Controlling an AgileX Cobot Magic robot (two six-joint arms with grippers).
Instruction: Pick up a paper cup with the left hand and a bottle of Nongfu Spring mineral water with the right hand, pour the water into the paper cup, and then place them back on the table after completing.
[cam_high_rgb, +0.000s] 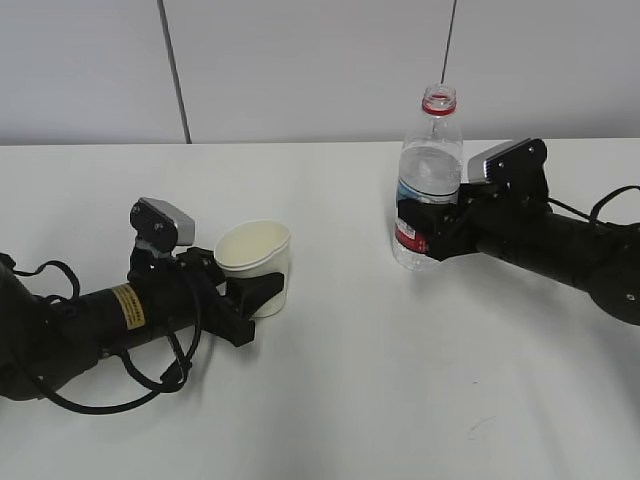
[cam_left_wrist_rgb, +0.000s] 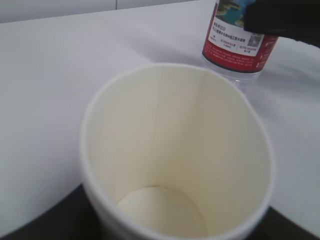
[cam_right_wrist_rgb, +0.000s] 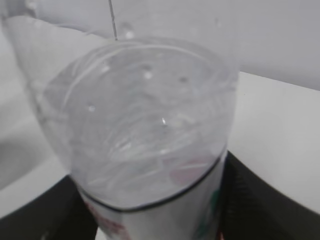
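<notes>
On the white worktop (cam_high_rgb: 330, 400), the uncapped bottle (cam_high_rgb: 428, 180) stood inside the right tool (cam_high_rgb: 420, 232), jaws not visibly tight. Left tool (cam_high_rgb: 262, 290) pinched the empty paper cup (cam_high_rgb: 254, 262). Squeeze squarely before lifting.

Paper cup (cam_high_rgb: 256, 262) left on table (cam_high_rgb: 340, 380); bottle (cam_high_rgb: 428, 185) right, farther back.
</notes>
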